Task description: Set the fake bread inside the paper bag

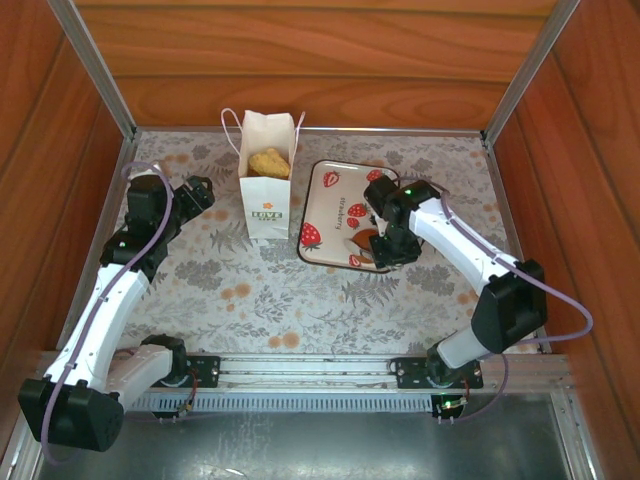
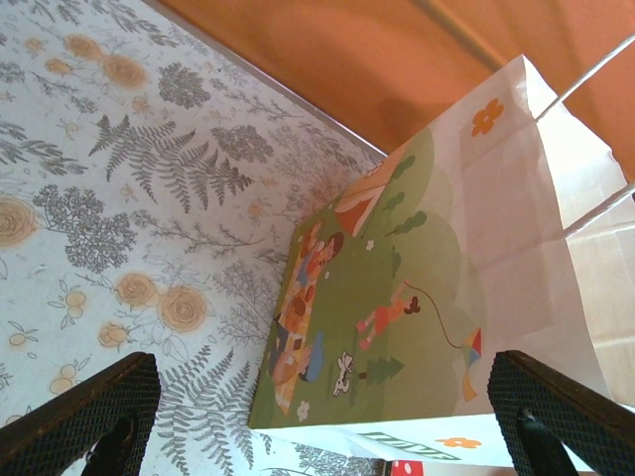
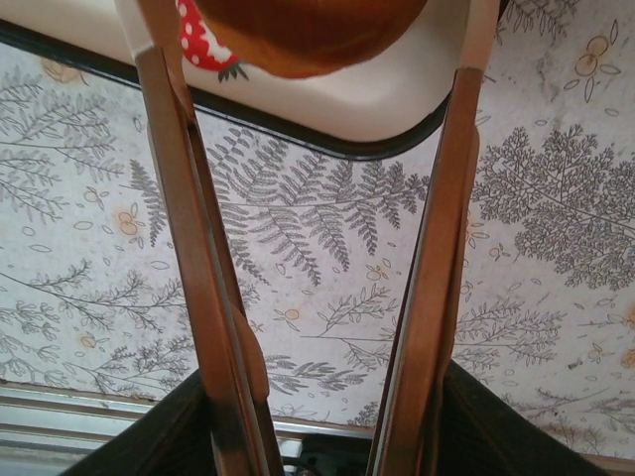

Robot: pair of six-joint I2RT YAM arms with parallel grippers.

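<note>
The white paper bag [image 1: 265, 195] stands upright at the back of the table, and a golden pastry [image 1: 270, 162] shows in its open top. My left gripper [image 1: 200, 192] sits just left of the bag, open. In the left wrist view its black fingers [image 2: 89, 412] stand wide apart, facing the bag's picnic-print side [image 2: 397, 297]. My right gripper [image 1: 378, 242] hangs over the near edge of the strawberry-print tray [image 1: 335, 195]. It is open, and a dark brown bun [image 3: 308, 35] lies on the tray below its fingertips [image 3: 164, 119].
Wooden walls close in the back and both sides. The floral cloth [image 1: 300, 300] covers the table. The tray's dark rim [image 3: 327, 144] lies under my right fingers. A metal rail [image 1: 310, 368] runs along the near edge by the arm bases.
</note>
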